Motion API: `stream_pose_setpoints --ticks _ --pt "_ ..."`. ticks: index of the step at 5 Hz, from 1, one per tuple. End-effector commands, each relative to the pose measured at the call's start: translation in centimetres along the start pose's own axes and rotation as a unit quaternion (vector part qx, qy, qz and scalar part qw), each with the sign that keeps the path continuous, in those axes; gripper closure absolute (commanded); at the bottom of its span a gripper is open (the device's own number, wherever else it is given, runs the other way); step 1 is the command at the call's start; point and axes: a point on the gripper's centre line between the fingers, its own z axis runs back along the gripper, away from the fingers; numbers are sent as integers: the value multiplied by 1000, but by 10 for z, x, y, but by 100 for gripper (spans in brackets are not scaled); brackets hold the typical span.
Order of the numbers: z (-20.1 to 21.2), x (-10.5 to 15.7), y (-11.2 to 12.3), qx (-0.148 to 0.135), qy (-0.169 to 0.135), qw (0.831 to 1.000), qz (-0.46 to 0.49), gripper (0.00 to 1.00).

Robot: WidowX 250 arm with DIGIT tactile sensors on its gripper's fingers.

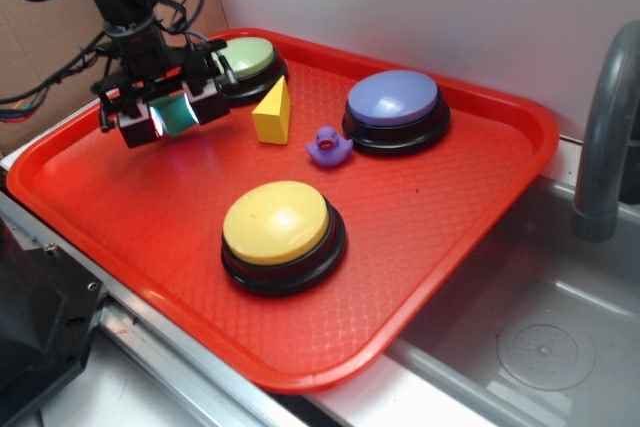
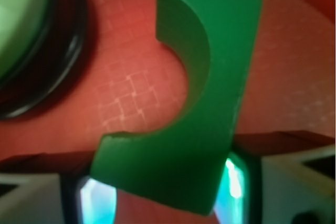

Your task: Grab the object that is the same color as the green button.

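Observation:
My gripper is at the back left of the red tray, just in front of the pale green dome button on its black base. It is shut on the dark green block, held between the two pads. In the wrist view the green block with its curved notch fills the middle, gripped at its lower end between the lit pads, and the gripper holds it above the tray floor. The green button shows at the left edge.
A yellow triangular wedge and a purple duck stand mid-tray right of the gripper. A blue-purple dome button is at the back right, a yellow dome button in front. A grey faucet pipe and sink lie to the right.

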Motion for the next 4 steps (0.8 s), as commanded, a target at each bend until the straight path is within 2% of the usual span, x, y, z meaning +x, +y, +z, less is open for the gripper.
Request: stream_pose_setpoints --ticks 1,2,3,4 --pt "67 -34 -10 -45 10 990 -133 100" --pt "93 -57 -7 -53 42 970 -232 100" --pt "108 -67 -1 -45 84 939 -332 100" --pt "121 -71 5 -42 103 903 -416 100"
